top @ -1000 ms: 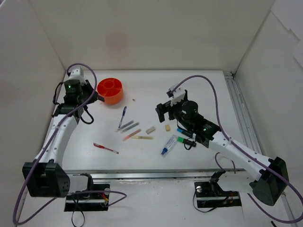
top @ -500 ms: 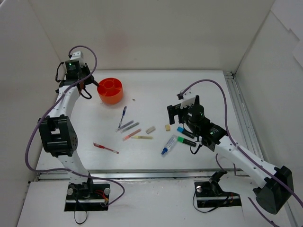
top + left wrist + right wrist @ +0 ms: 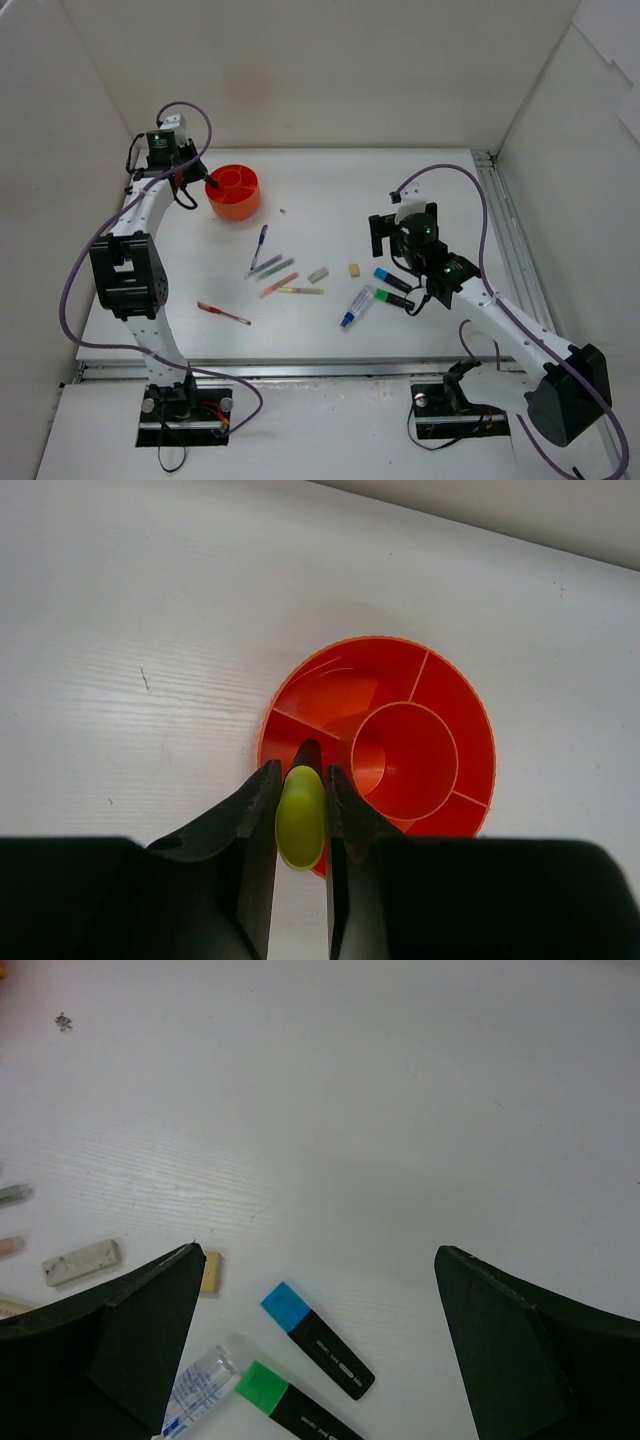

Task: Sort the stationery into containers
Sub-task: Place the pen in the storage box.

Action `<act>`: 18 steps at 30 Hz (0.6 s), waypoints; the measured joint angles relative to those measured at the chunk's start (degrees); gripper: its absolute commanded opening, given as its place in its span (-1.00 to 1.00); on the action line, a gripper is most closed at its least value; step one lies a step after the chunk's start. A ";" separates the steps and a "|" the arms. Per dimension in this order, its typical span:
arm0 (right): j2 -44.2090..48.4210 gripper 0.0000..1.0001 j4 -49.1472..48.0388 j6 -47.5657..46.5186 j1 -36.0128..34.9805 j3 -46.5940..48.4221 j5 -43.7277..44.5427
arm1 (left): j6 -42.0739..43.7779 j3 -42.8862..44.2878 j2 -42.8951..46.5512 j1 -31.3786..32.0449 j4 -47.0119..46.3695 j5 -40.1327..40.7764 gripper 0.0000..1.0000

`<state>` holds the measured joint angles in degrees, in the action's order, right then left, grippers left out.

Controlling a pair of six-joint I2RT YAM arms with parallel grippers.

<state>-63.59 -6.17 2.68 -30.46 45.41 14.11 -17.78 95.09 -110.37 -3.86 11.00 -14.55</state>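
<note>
Highlighter (image 3: 300,816) between left fingers (image 3: 254,832) (above organizer (image 3: 346,678)).

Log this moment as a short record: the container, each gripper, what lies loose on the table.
organizer: orange, round, far-left part of the table
left gripper: shut on yellow-capped highlighter, over the organizer's rim
right gripper: open, holding nothing, above the table
loose, among others: blue-capped highlighter, green-capped highlighter, grey eraser, beige eraser, clear tube, red pen
</note>
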 measured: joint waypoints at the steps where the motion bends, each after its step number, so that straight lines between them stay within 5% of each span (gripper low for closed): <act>1: -0.55 0.96 0.07 0.28 0.57 0.00 -0.07 | 0.00 -0.22 0.00 0.00 0.02 0.04 -1.00; 3: -1.64 0.96 0.31 0.48 1.55 0.00 -0.44 | 0.00 -0.42 -0.02 0.00 0.31 0.09 -0.96; 8: -5.29 0.96 2.36 0.74 4.11 0.00 -2.60 | 0.04 -0.42 -0.04 0.00 1.05 0.46 0.01; 15: -7.85 0.96 7.21 0.90 6.49 0.00 -7.26 | -0.04 -0.98 1.88 0.11 2.71 1.44 0.70; 16: -8.07 0.96 8.02 1.03 6.54 0.00 -7.58 | -0.04 -1.09 2.71 0.11 3.02 1.49 0.99; 18: -8.55 0.96 10.05 1.60 6.73 0.00 -7.76 | 0.04 -1.60 4.87 0.11 3.19 1.27 0.99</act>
<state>-72.14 3.88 4.27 -23.73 45.41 6.35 -17.74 93.49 -105.49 -3.75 14.20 -13.28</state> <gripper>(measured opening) 0.979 0.974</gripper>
